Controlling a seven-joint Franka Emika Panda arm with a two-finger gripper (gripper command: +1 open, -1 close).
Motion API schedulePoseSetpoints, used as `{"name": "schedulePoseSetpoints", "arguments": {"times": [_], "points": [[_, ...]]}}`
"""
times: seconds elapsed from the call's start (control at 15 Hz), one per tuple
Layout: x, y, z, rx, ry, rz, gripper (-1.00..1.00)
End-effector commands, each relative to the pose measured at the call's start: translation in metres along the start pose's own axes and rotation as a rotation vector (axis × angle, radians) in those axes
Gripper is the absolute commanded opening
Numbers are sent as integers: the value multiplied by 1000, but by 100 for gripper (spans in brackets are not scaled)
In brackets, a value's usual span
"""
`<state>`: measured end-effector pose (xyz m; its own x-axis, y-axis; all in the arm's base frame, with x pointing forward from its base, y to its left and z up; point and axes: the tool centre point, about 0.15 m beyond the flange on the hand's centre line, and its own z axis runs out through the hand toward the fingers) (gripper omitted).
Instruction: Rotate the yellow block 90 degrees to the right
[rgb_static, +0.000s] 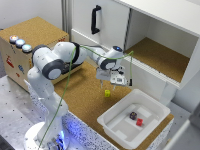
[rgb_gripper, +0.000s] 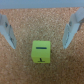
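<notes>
Jaws wide over the block (rgb_gripper: 40, 52) mid-corkboard (rgb_static: 85, 95): centre the gripper (rgb_gripper: 41, 31), drop straight, then close and twist.

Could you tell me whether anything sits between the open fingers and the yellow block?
Nothing visible does. In the wrist view the yellow block lies alone on bare cork between the spread fingers. The white bin, holding the red and dark blocks, stands off to the side.

Small yellow block (rgb_gripper: 41, 52) flat on cork surface (rgb_gripper: 30, 35)
</notes>
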<state>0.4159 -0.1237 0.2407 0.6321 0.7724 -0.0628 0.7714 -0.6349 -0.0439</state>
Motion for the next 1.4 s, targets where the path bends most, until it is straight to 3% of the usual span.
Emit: {"name": "schedulePoseSetpoints", "arguments": {"times": [0.0, 0.2, 0.27, 0.8, 1.0, 1.13, 1.33], "points": [[-5, 13, 38, -102, 3, -58, 100], [-8, 17, 41, -108, 1, -55, 100], [-8, 17, 38, -115, 19, -49, -100], [-3, -8, 43, -85, 21, 34, -100], [1, -13, 37, -108, 17, 98, -100], [-4, -7, 32, -118, 8, 214, -100], [-19, 2, 29, -71, -4, 431, -100]]}}
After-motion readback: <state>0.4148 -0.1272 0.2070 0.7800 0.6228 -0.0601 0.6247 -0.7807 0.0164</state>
